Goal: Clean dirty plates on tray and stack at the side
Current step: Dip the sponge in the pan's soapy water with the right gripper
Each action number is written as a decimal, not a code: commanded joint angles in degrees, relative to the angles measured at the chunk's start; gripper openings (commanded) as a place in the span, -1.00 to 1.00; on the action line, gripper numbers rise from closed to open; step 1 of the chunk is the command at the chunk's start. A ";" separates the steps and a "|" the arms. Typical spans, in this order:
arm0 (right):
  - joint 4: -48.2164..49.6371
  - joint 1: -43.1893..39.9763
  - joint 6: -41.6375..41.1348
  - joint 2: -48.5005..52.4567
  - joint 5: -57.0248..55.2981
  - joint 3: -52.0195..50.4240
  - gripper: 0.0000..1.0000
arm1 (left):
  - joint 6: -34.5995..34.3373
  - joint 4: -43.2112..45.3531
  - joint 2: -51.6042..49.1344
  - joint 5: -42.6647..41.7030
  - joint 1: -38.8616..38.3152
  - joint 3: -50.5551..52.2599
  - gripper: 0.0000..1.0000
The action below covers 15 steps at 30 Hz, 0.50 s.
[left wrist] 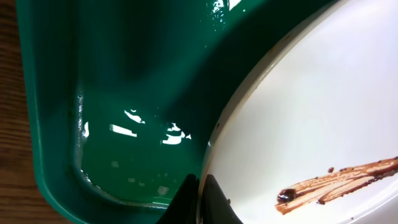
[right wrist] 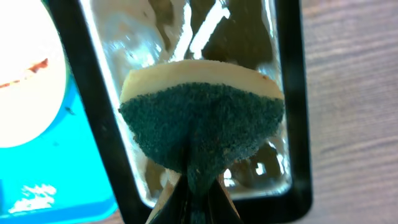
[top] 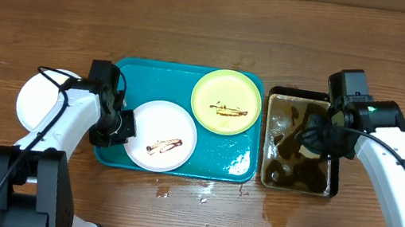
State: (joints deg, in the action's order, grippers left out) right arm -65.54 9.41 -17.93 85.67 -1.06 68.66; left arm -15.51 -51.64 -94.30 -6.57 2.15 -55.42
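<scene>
Two plates lie soiled on the tray [top: 131, 79]: a white plate [top: 162, 127] at its near left and a yellow-green plate [top: 227, 93] at its far right, each marked with a brown sauce streak [left wrist: 339, 183]. A third plate [top: 31, 104], white and apparently clean, sits off the tray on the desk [top: 216, 19] to the left.

The left hand [left wrist: 200, 190] is pressed together on the white plate's left rim, pinching the thin edge just above the tray floor. The right hand [right wrist: 194, 186] pinches a sponge [right wrist: 202, 124], green scouring face to the camera, over the pan [right wrist: 289, 74] of brown water beside the tray.

The plates look small, stiff and light, so weight should be no trouble. Slip is the likelier problem: the tray shines wet and the plate surface looks smooth. A pinch on the rim gives little purchase, and the plate could pivot or slide out under scrubbing pressure. The rim is still the sensible place to hold, since it leaves the soiled centre free. A deep bite there, with strokes kept near the held side, would probably serve best. The sponge is soft and will squash and probably drip.
</scene>
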 commanded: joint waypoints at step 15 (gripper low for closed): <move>14.01 -0.15 1.07 18.10 14.69 -0.09 -0.92 | -1.22 -0.63 0.20 1.20 -0.31 0.68 -0.92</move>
State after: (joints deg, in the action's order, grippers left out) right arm -51.75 9.41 -16.84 100.60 9.02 68.66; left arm -16.16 -52.10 -94.30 -6.57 2.15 -55.42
